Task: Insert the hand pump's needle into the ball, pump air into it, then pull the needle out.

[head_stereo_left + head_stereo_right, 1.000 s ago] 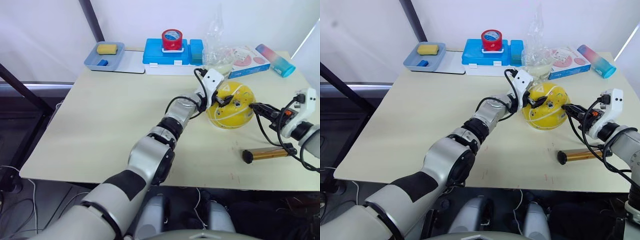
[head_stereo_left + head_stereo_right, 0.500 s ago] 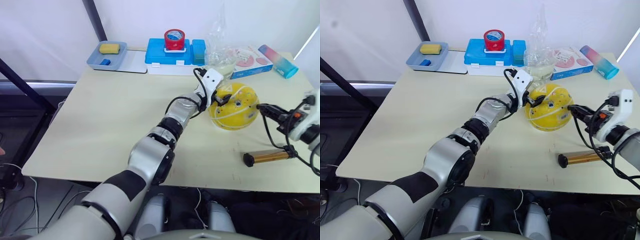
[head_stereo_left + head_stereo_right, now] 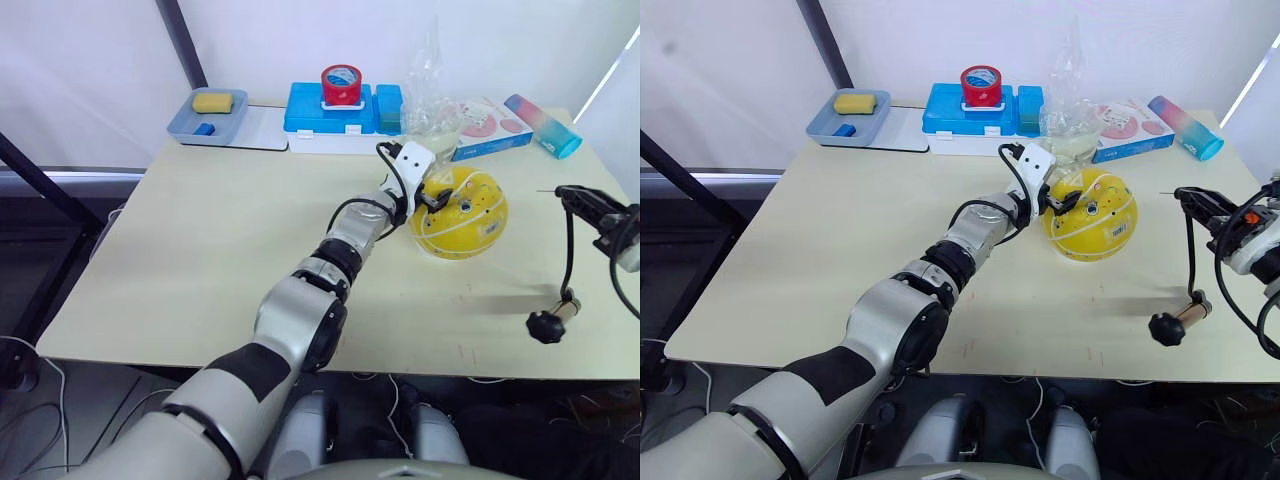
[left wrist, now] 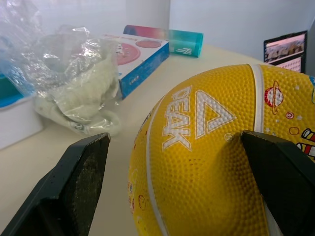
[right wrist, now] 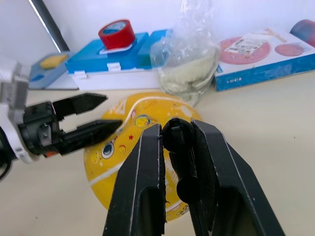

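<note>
yellow and still a little saggy-looking, the ball [image 3: 1089, 214] sits on the table [image 3: 840, 250] just in front of a crinkled plastic bag [image 3: 1068, 110]. the left gripper [image 3: 1048, 199] rests against its near-left side with fingers spread, one black finger to each side in the left wrist view, steadying it without clamping.

off to the right and well apart from the ball, the right gripper [image 5: 173, 147] is clenched on the small black fitting at the end of the hose [image 3: 1190, 250], raised above the table. the needle [image 3: 1167, 193] shows as a thin pin pointing toward the ball, clear of its surface. the hand pump [image 3: 1177, 318] hangs from the hose, its black end cap near the table's front edge.

as a judgement: the needle is out of the ball, and whether air went in cannot be told for certain. if the pumping is done, little is left beyond setting things down; if not, insertion is yet to come.
</note>
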